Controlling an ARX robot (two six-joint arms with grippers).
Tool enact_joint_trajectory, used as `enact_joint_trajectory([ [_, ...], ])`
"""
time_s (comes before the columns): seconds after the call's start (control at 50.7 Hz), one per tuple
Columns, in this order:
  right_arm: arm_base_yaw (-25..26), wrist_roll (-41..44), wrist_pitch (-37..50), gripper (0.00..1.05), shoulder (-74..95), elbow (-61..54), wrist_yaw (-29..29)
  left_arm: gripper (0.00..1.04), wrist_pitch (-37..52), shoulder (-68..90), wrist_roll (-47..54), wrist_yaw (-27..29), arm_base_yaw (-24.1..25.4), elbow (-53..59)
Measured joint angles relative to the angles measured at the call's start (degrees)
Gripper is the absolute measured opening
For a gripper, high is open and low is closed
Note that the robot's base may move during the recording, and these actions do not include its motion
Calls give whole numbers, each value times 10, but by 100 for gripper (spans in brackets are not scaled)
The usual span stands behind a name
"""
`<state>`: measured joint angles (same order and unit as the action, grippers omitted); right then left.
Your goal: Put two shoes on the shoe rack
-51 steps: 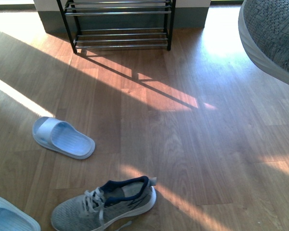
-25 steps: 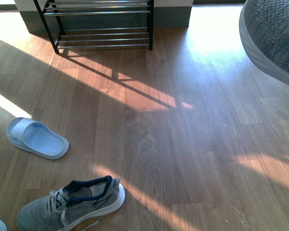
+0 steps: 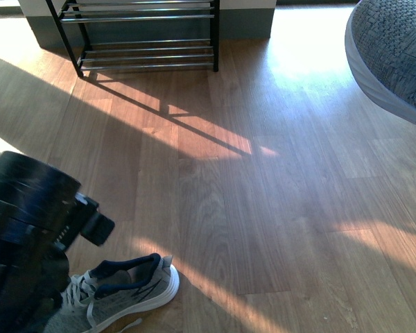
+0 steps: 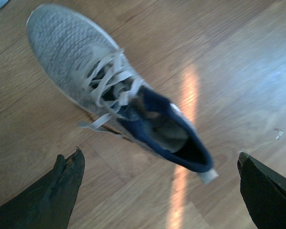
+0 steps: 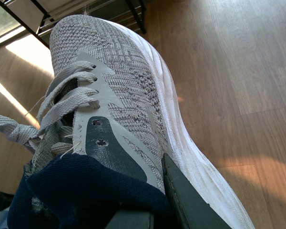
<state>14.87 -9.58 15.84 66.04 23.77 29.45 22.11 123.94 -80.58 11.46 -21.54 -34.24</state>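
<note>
**Knit sneakers: soft, light, so grab them by the heel collar**

One grey knit lace-up sneaker with a white foam sole and navy lining (image 4: pixel 119 95) sits upright on the wooden plank floor (image 3: pixel 277 208). It's below your left gripper (image 4: pixel 162 188), whose two dark fingers are spread wide with nothing between them.

The knit upper looks floppy and the laces trail loose, so don't pinch the toe or the laces. I'd say the padded navy collar at the heel is the firmest bit: one finger inside, one outside. It should weigh next to nothing.

The matching grey knit sneaker (image 5: pixel 128 95) hangs in your right gripper (image 5: pixel 148 217). One dark pad presses its outer side just below the collar; the other finger is hidden.

The black-framed shoe rack with shiny chrome rods (image 3: pixel 145 58) stands well apart, by the far wall. Those rods look round and slick with gaps between, so lay each sole flat across several.
</note>
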Motion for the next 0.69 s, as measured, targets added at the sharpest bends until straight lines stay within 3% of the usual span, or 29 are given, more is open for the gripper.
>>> enact_joint_trajectory([
  [0.02, 0, 0, 0, 1, 0, 0, 0, 95, -18, 186, -36, -53, -2, -99],
  [0.69, 0, 0, 0, 1, 0, 0, 0, 95, -38, 345, -14, -136, 5, -260],
])
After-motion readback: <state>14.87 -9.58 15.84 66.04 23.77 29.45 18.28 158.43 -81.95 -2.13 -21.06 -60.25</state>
